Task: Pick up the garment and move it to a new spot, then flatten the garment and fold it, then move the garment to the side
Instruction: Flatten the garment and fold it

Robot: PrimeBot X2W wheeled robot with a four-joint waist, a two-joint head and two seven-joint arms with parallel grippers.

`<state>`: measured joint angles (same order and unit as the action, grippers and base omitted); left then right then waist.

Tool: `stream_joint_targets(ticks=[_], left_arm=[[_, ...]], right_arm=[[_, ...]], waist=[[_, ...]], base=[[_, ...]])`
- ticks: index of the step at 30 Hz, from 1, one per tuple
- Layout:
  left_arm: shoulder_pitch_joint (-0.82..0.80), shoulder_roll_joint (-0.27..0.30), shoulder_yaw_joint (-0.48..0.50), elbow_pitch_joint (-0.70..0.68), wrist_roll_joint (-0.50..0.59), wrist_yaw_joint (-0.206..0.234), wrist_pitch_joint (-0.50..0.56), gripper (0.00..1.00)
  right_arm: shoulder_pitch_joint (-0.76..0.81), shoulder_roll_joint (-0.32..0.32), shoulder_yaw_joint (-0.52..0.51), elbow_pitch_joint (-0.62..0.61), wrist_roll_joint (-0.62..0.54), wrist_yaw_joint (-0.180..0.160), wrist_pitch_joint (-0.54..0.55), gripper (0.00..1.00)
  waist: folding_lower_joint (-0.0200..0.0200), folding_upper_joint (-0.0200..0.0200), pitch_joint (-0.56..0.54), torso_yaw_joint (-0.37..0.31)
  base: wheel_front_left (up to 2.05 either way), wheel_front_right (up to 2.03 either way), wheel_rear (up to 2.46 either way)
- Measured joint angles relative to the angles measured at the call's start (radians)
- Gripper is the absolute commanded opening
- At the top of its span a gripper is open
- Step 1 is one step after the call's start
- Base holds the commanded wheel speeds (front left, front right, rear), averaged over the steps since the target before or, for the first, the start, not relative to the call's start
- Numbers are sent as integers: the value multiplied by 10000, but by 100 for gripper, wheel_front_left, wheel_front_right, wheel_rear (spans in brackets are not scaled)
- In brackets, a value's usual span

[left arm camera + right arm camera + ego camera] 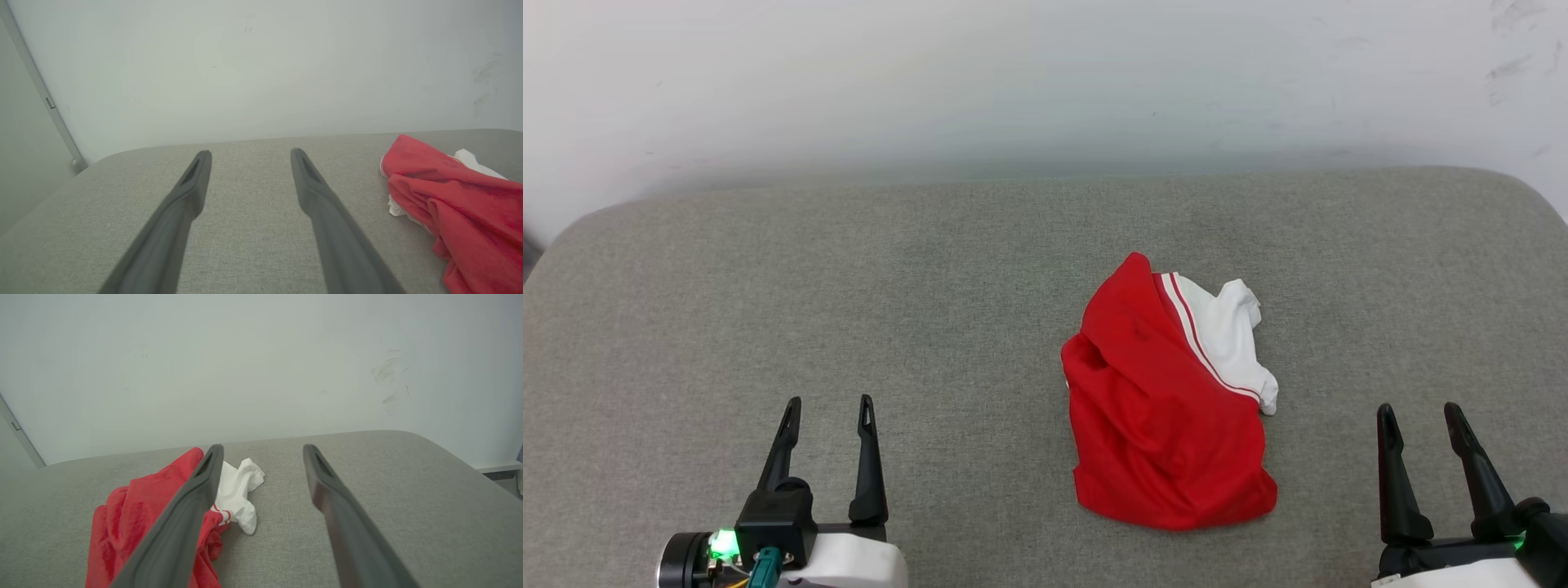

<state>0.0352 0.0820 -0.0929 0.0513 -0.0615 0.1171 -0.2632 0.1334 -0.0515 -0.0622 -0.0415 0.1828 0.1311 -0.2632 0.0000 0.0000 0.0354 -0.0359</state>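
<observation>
While both claws hang empty over the near edge of the grey padded bench (931,286), the garment (1168,408) lies crumpled between them, not yet touched. The left claw (829,401) sits at the near left, its two dark fingers spread apart with bare upholstery showing in the gap. The right claw (1419,407) sits at the near right, likewise parted and gripping nothing.

Just beyond the fingertips, right of the bench's middle, the red heap rests flat on the surface. It lies ahead and to the left of the right claw, and ahead and well to the right of the left claw, so the right arm looks the nearer of the two. The heap's long axis runs from the robot outward, leaning slightly left: a broad rumpled hem at the near end narrows to a red peak at the far end.

The white sleeve (1225,343), edged by red-and-white striped trim (1196,343), spills off the side facing the right claw. That makes it a likely first hold, though a pinch there could lift only one loose layer. Past the garment, open bench runs back to a pale scuffed wall (1013,82).
</observation>
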Motion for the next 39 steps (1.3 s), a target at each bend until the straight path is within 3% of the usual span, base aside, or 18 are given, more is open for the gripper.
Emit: stream_joint_targets(ticks=[7,15,18,21,26,32,35,39], left_arm=[[6,-86,173,27,84,-119,0,100],[-134,-199,255,8,150,-207,0,100],[-296,-215,270,-10,150,-282,0,100],[-411,-240,297,-15,150,-293,0,100],[-564,-259,347,-86,153,-309,0,100],[-929,-286,297,-144,171,-380,0,100],[-1174,-293,205,-198,142,-385,0,100],[-1499,-299,75,-305,109,-384,0,100]], right_arm=[[-224,-2,-207,-58,-132,-2,0,100],[-2741,-31,-75,-376,-1373,0,0,100],[-4126,-554,203,75,-1538,0,-4,100],[-5311,-1358,947,1503,-1089,0,119,100],[-7800,-3195,3419,2752,-213,8,2924,100],[-9973,-5292,7239,3271,2999,6,7193,100],[-10870,-6002,8516,3189,4652,6,9051,100],[-11644,-6500,9718,3526,5793,4,11037,100]], waist=[[0,0,37,1],[0,0,343,44],[0,0,564,99],[1,0,797,159],[1,0,1218,236],[1,0,1757,405],[2,0,2071,511],[2,1,2564,687]], base=[[0,0,0],[0,0,0],[0,0,0],[0,0,0],[0,0,0],[0,0,0],[0,0,0],[0,0,0]])
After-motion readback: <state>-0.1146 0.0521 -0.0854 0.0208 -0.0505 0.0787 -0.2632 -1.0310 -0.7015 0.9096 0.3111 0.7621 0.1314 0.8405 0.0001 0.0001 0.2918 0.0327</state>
